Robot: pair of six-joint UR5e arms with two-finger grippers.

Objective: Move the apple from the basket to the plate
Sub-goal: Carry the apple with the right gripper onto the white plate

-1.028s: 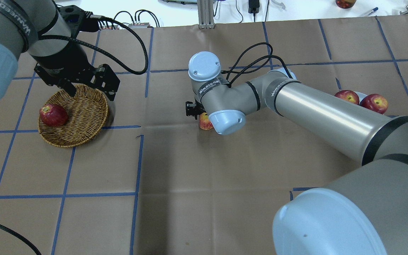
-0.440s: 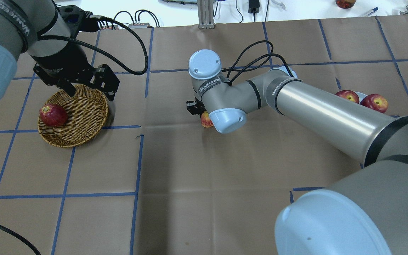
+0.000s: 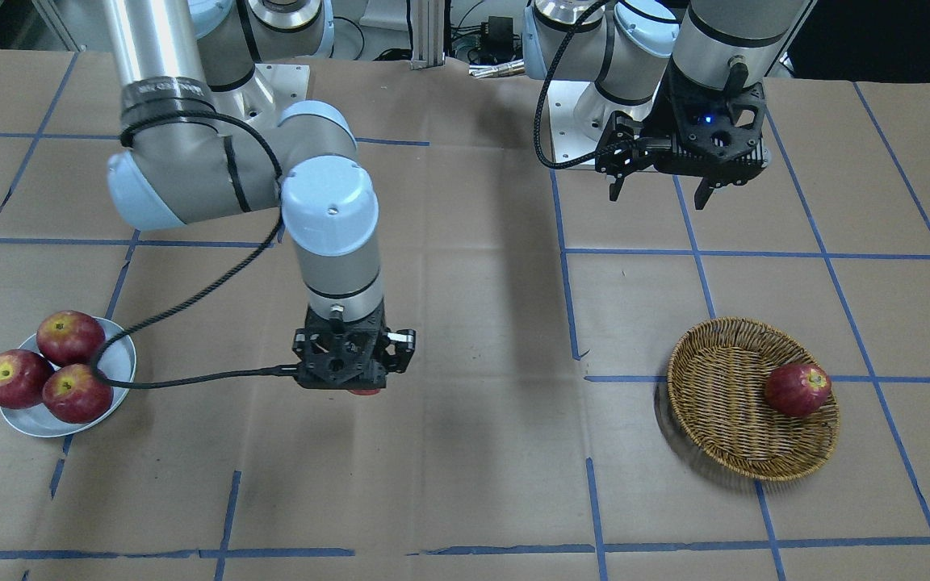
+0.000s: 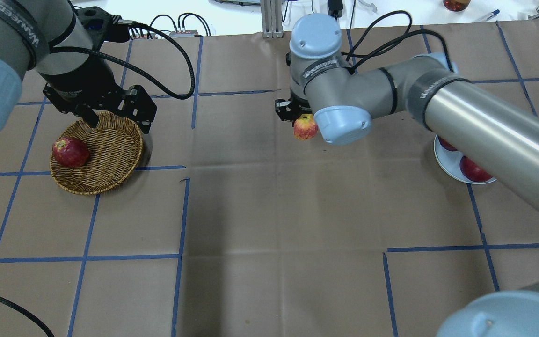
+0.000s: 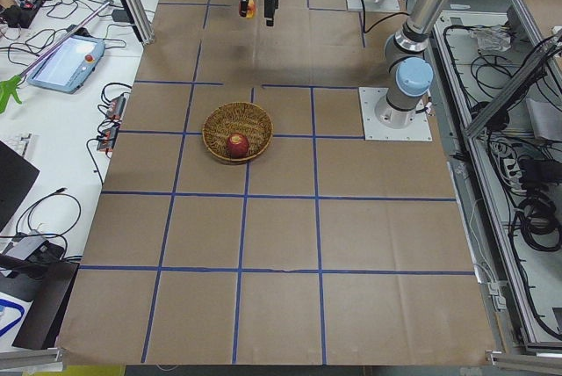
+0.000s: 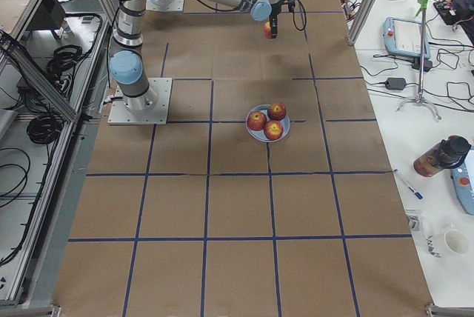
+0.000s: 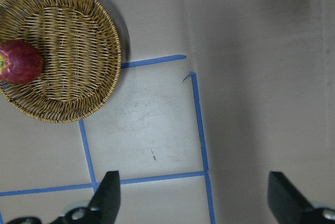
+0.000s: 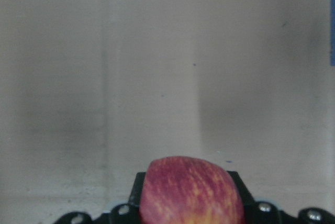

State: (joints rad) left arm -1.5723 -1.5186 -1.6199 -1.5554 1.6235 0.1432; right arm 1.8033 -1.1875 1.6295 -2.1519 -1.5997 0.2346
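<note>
Right tool [image 4: 300, 121] clamps the apple [image 4: 305, 128] upper middle, well off the plate [image 4: 438, 157] rim at right; left tool [image 3: 659, 196] spread wide.

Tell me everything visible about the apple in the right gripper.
The apple is red with yellow-orange streaks, yellower toward its top, and its skin looks smooth. The right gripper is shut on it, with a finger on each side. It seems to be held above the paper-covered table, between the basket and the plate. Nothing else touches it.
</note>
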